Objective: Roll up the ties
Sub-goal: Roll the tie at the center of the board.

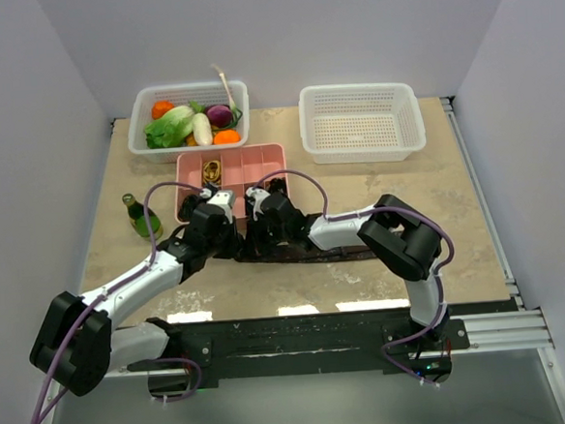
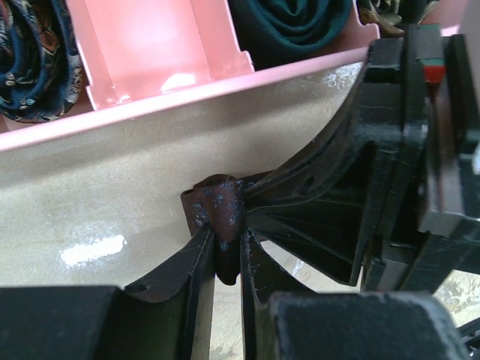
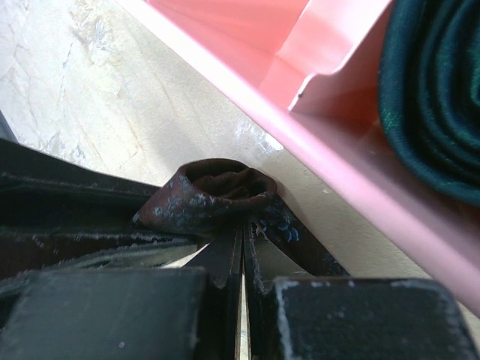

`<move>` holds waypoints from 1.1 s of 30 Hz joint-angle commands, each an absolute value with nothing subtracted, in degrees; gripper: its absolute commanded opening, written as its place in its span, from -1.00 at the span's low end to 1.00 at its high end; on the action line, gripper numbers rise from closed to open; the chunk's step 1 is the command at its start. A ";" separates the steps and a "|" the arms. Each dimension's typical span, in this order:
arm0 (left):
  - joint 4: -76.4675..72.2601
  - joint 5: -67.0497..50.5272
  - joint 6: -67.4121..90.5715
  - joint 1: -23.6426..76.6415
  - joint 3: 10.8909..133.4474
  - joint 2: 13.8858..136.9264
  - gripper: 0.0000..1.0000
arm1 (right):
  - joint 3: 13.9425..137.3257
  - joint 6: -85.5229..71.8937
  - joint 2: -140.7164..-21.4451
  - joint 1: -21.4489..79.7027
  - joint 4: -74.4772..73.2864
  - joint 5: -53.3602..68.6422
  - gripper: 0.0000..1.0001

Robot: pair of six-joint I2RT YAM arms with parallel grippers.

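A brownish-maroon tie with pale specks lies as a flat strip on the table, in front of the pink tray. Its left end is gathered into a small coil. My left gripper is shut on a fold of this tie; in the top view it sits at the strip's left end. My right gripper is shut, its tips pinching the coil's underside, close beside the left one. In the tray lie a rolled dark green tie and a rolled blue patterned tie.
The pink tray's front wall runs just beyond both grippers. A green bottle stands left of the tray. At the back are a white basket of vegetables and an empty white basket.
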State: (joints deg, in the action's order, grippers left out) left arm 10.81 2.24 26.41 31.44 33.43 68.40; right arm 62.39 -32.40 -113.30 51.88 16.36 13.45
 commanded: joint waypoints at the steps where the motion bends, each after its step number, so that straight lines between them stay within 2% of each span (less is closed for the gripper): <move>1: 6.33 0.35 25.49 32.78 35.42 67.06 -0.89 | 62.23 -35.15 -114.26 52.91 21.62 17.04 -1.00; 6: 5.36 -1.58 25.40 33.22 34.72 66.27 -0.92 | 59.95 -38.76 -114.70 52.91 27.41 19.60 -1.00; 17: 7.64 -2.02 25.23 34.01 34.89 67.06 -1.00 | 58.27 -40.96 -113.56 52.91 29.53 19.86 -1.00; 33: 23.80 10.45 28.12 39.99 42.44 74.00 -1.00 | 60.91 -38.32 -113.73 52.82 23.21 18.55 -1.00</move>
